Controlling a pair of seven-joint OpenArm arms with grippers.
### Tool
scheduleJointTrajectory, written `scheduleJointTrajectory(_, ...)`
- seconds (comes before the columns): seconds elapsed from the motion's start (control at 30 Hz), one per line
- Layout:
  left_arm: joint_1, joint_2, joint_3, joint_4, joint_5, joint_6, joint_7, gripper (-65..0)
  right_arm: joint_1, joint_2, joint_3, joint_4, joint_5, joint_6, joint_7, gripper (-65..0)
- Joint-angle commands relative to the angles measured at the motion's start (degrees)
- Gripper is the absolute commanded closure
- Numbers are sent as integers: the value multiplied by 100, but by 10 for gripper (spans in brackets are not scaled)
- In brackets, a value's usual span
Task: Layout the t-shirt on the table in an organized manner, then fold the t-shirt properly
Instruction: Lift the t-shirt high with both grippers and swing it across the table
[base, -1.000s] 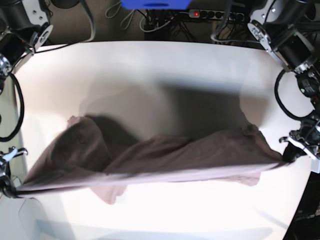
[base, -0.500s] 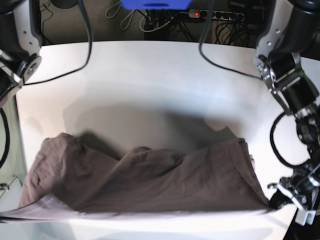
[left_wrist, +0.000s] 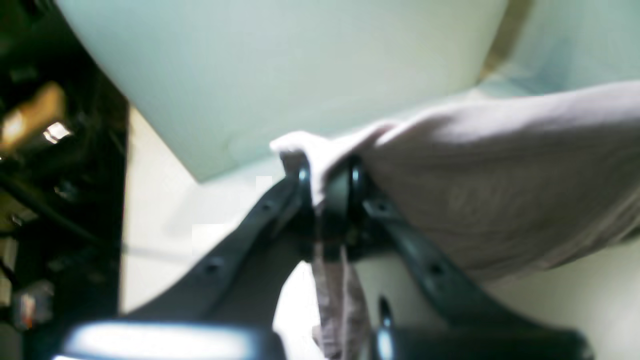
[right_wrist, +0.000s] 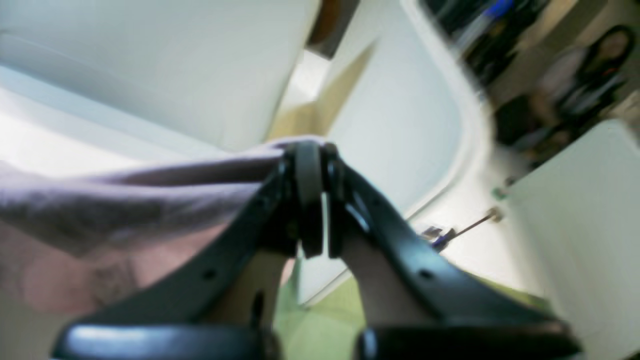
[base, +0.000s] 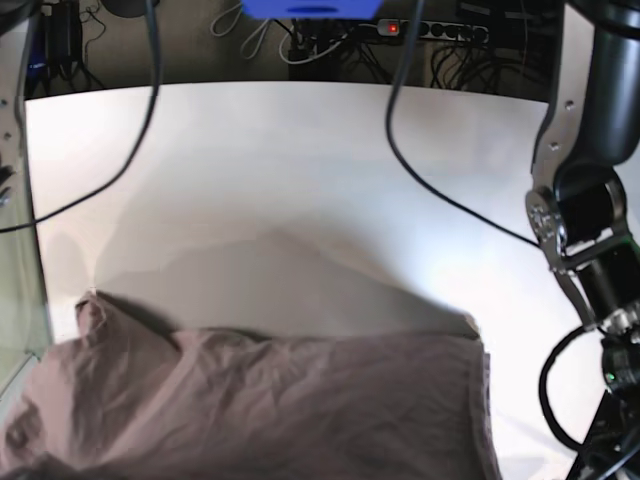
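While blurred, both hands pinch the plain, unlabelled t-shirt.

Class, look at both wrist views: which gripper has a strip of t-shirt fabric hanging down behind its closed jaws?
The left gripper: a strip of the t-shirt dangles below its jaws. The right gripper shows none.

T-shirt is soft matt cloth, dusty mauve-brown, w/ fine wrinkles and a faint woven texture; no sheen. In the left wrist view the pinched bit looks thin, paler where light hits. Surface is smooth matt white, even finish, only soft shading. Left gripper fingers are dark plastic, semi-gloss w/ small highlights; right gripper fingers same black plastic, slightly shiny edges. Arm housing is dark, smooth, low gloss; cables black, rubbery-looking.
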Motion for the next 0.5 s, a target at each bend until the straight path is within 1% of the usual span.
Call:
scheduleJointTrajectory(0.0,-310,-55,7,169,-96,14,-167,-2,190,177,47,66,-1,-25,120,0)
scheduleJointTrajectory(0.07,-345,-81,16,257,-193,14,-149,-2,181,300,65,233,-1,-25,120,0)
scheduleJointTrajectory(0.13,-319,-90,25,310,-439,14,26,-2,50,397,83,602,-1,-25,23,0)
scheduleJointTrajectory(0.17,-284,-90,16,310,-518,14,150,-2,-153,405,153,831,7,-25,-100,0)
scheduleJointTrajectory(0.23,50,-90,-19,354,-623,14,264,-2,-654,379,408,1428,16,-25,-232,0)
scheduleJointTrajectory(0.3,499,-143,-19,618,-623,14,308,-2,-1419,353,716,2017,16,-25,-302,0)
scheduleJointTrajectory(0.33,736,-169,-28,697,-632,14,308,-2,-1753,265,865,2158,16,-25,-319,0)
scheduleJointTrajectory(0.4,1307,-169,-28,846,-694,14,308,-2,-2447,-131,1208,2228,16,-25,-302,0)
scheduleJointTrajectory(0.47,1897,-161,-37,1004,-703,14,308,-2,-3062,-412,1595,2237,16,-25,-328,0)
